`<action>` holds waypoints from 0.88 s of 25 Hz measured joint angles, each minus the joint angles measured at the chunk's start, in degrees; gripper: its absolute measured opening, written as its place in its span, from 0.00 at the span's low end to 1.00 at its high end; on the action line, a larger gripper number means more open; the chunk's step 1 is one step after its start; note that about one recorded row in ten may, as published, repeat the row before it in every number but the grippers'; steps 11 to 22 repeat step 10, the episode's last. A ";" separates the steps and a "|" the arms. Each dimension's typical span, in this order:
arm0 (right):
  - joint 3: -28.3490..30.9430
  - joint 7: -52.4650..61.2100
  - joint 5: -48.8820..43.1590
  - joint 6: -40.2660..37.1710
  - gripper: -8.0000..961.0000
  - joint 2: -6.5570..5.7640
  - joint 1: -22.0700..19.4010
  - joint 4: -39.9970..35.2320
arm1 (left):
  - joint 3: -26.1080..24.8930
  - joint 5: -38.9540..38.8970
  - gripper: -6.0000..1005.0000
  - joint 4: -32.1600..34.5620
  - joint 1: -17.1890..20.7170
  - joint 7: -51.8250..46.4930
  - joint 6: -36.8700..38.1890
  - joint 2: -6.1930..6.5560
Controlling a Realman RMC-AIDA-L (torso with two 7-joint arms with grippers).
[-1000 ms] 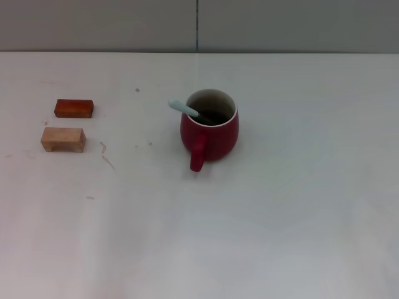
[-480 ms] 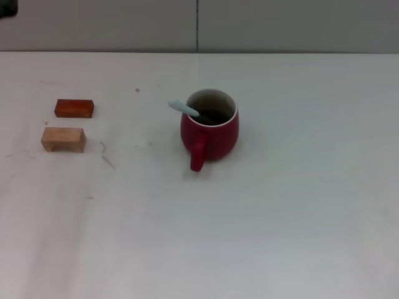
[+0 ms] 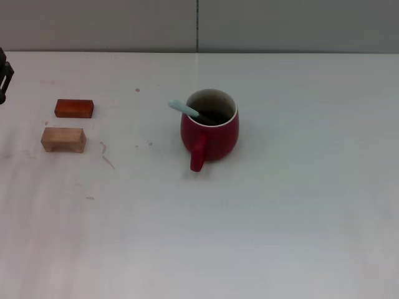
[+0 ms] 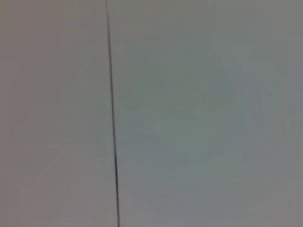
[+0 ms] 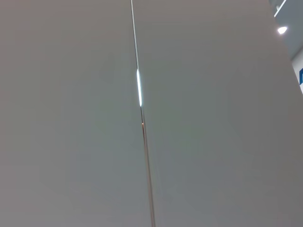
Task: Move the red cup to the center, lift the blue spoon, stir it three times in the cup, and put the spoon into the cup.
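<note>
Standing near the middle of the white desk (image 3: 280, 218) in the head view, the red cup (image 3: 210, 132) is upright, with its loop handle turned toward the robot. The blue spoon (image 3: 184, 109) is inside the cup: its bowl end is down in the dark interior, and its pale handle leans over the white rim on the robot's left side, pointing up and outward. Nothing is holding the spoon or the cup.

Well apart from the cup, toward the robot's left, two small blocks lie on the desk. The reddish-brown block (image 3: 73, 108) sits farther from the robot; the pale wooden block (image 3: 63, 139) lies just beside it on the nearer side, and the two do not touch. A few small marks show on the desk surface between the blocks and the cup.

At the far left edge of the same view, a dark part of the left gripper (image 3: 4, 75) is just visible, well away from the cup. Whether its jaws are apart or together cannot be told. The right gripper does not appear.

The left wrist view shows only a plain grey wall (image 4: 199, 118) crossed by a thin dark seam.

The right wrist view shows the same kind of grey panel (image 5: 213, 132) with a seam, and a bright glint partway along it.
</note>
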 joint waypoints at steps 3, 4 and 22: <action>0.14 0.00 0.00 0.00 0.70 0.01 -0.01 0.03 | 0.06 0.08 0.85 1.13 -0.45 0.22 0.18 -0.02; 0.31 0.00 0.00 0.00 0.70 0.00 -0.01 0.03 | 0.12 0.10 0.85 1.40 -0.56 0.30 0.23 -0.02; 0.66 0.00 0.00 -0.09 0.70 0.01 -0.22 -0.06 | 0.24 0.22 0.85 3.32 -1.40 0.30 0.32 0.00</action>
